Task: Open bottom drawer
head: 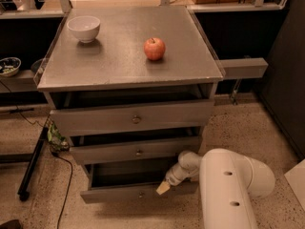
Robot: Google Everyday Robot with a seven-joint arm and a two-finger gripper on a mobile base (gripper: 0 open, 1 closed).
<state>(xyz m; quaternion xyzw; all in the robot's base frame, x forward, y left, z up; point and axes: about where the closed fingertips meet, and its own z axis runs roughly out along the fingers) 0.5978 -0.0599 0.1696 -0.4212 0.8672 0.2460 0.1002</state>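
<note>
The bottom drawer (114,194), lowest in the cabinet (124,70), stands partly pulled out. The end effector (163,187) rests at its front's upper edge, just right of the knob (141,194); I cannot tell whether it grips anything.

Speckled floor (243,128), grey side shelf (240,68), dim light
</note>
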